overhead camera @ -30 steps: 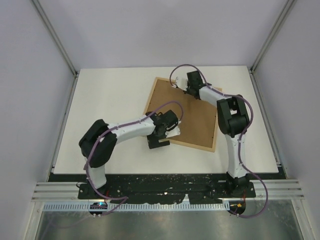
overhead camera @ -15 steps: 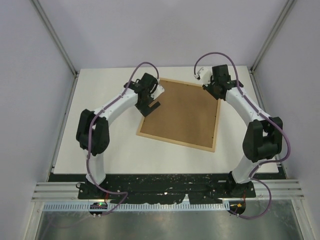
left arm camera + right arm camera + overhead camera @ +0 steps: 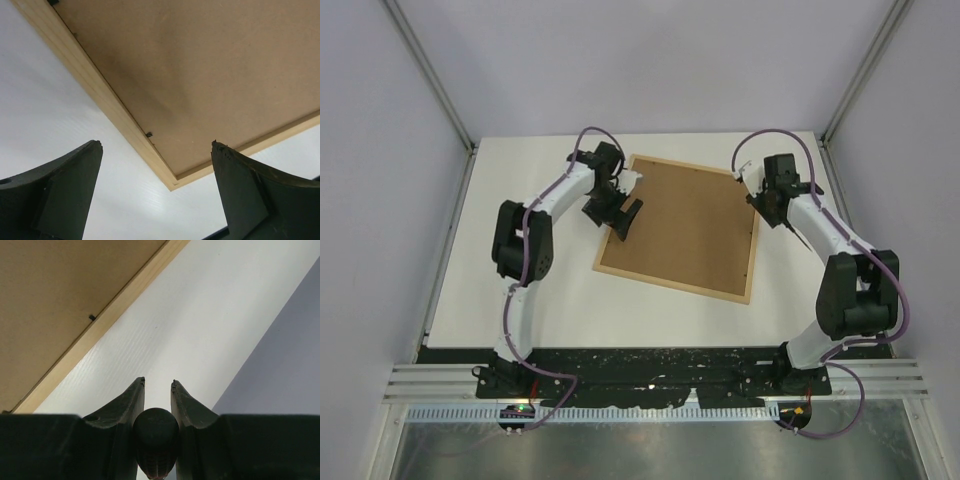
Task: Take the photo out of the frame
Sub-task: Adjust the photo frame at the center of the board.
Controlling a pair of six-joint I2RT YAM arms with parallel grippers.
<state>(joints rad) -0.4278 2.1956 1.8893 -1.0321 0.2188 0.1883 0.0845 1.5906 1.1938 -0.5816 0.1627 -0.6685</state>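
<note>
Frame lying face down and skewed on the white tabletop, brown fibreboard back up inside the light-wood edge; photo not visible. Left tool at the frame's left edge by its near-left corner, spread wide and empty, a frame corner seen between its fingers in the wrist view. Right tool just off the frame's far-right corner, over bare tabletop, narrowed to a slim gap, gripping a thin black rod.

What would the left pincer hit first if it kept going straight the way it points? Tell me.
Most likely the frame: the left pincer stands open, straddling its wooden corner, brown back panel straight ahead. How far off is unclear.
</note>
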